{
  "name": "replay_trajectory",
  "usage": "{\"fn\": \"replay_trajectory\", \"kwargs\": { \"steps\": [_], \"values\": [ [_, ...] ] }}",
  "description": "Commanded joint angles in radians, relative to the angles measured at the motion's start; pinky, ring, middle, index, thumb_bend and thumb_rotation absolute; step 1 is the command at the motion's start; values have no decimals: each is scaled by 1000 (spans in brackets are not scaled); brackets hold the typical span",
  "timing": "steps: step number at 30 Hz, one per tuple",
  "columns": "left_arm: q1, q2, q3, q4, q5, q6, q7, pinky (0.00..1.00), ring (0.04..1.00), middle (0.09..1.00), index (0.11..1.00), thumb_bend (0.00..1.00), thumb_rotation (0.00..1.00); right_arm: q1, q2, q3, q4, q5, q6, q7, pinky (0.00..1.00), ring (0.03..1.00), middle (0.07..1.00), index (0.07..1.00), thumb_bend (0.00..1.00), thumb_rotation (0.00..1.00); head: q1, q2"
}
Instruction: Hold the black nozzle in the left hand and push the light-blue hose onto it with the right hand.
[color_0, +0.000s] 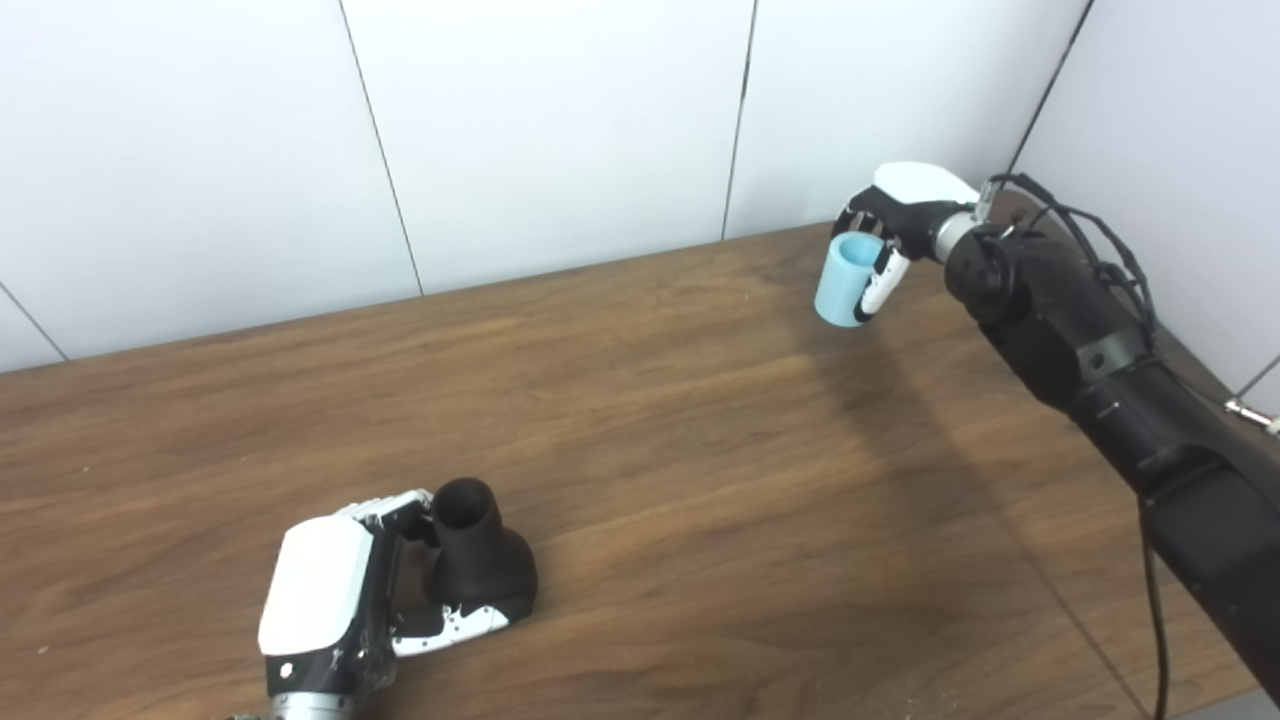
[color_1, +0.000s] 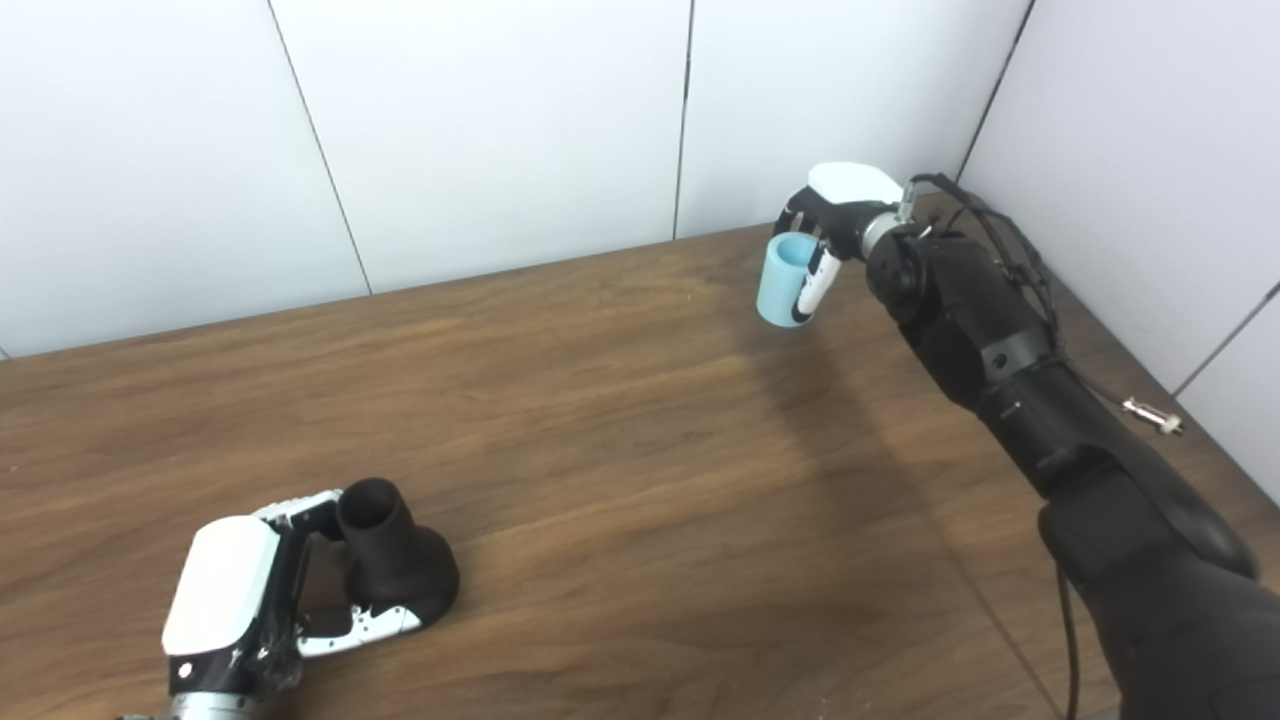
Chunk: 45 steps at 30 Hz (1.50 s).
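The black nozzle (color_0: 480, 560) stands upright on the wooden table (color_0: 640, 420) at the front left, its open neck pointing up. My left hand (color_0: 340, 590) wraps around it, thumb across its wide base and fingers behind its neck. The light-blue hose (color_0: 848, 279), a short open tube, is at the far right near the back wall. My right hand (color_0: 895, 225) is shut on it, fingers over its rim and side. I cannot tell whether the hose rests on the table or hangs just above it.
White wall panels close off the back and the right side, meeting in a corner behind my right arm (color_0: 1100, 370). A cable (color_0: 1100, 250) loops along that arm. Bare wood lies between the two hands.
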<state>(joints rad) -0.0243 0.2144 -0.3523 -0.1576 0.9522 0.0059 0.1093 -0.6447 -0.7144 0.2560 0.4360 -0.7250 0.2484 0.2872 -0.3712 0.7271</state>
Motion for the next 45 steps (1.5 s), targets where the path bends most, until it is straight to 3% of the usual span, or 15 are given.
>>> {"fn": "replay_trajectory", "kwargs": {
  "steps": [1, 7, 11, 18, 20, 22, 24, 25, 26, 28, 30, 34, 45],
  "values": [
    [19, 16, -7, 13, 33, 28, -44, 602, 552, 504, 476, 524, 0, -41, -32, -21, -15, 1, -4, -29, 413, 519, 601, 684, 944, 49, 4, 4],
    [18, 19, -8, 11, 37, 27, -43, 603, 550, 507, 473, 524, 0, -40, -30, -17, -20, -7, 8, -25, 403, 524, 604, 695, 939, 57, 4, 4],
    [18, 16, -8, 14, 33, 24, -38, 592, 544, 502, 477, 524, 0, -41, -27, -18, -20, -6, 7, -28, 285, 396, 506, 703, 937, 54, 7, 2],
    [16, 16, -9, 16, 36, 27, -40, 601, 549, 504, 475, 524, 0, -45, -20, -16, -18, -6, 8, -31, 197, 301, 399, 710, 953, 56, 8, 2],
    [16, 16, -8, 16, 34, 26, -39, 599, 546, 506, 474, 524, 0, -47, -20, -8, -26, -11, 20, -13, 298, 423, 522, 710, 942, 63, 8, 2],
    [17, 15, -7, 17, 31, 26, -38, 590, 542, 503, 475, 524, 0, -49, -23, 5, -32, -17, 20, 3, 518, 601, 674, 707, 927, 65, 8, 2],
    [17, 15, -6, 18, 30, 27, -39, 593, 541, 501, 477, 524, 0, -53, -24, 14, -27, -22, 10, 2, 625, 664, 701, 703, 926, 50, 11, 4],
    [16, 16, -7, 19, 30, 25, -38, 591, 540, 500, 478, 525, 0, -55, -25, 20, -23, -27, 5, -1, 555, 625, 669, 699, 931, 48, 11, 4],
    [16, 16, -7, 18, 31, 26, -40, 590, 539, 499, 478, 525, 0, -56, -24, 22, -20, -25, 1, -6, 568, 637, 674, 698, 932, 51, 12, 4],
    [14, 17, -6, 18, 31, 28, -43, 593, 540, 503, 475, 524, 0, -57, -23, 21, -19, -18, 1, -9, 468, 573, 637, 696, 932, 45, 13, 3],
    [13, 17, -5, 18, 30, 29, -45, 592, 540, 505, 474, 524, 0, -59, -21, 20, -18, -15, 6, -6, 438, 553, 624, 695, 935, 43, 12, 4],
    [11, 18, -4, 20, 29, 27, -43, 593, 540, 504, 475, 524, 0, -61, -23, 26, -18, -18, 12, 6, 624, 644, 686, 697, 928, 48, 11, 5],
    [5, 19, -5, 29, 31, 23, -39, 599, 535, 501, 476, 524, 0, -57, -25, 29, -16, -20, 0, -1, 379, 464, 526, 690, 930, 48, 10, 6]
  ]
}}
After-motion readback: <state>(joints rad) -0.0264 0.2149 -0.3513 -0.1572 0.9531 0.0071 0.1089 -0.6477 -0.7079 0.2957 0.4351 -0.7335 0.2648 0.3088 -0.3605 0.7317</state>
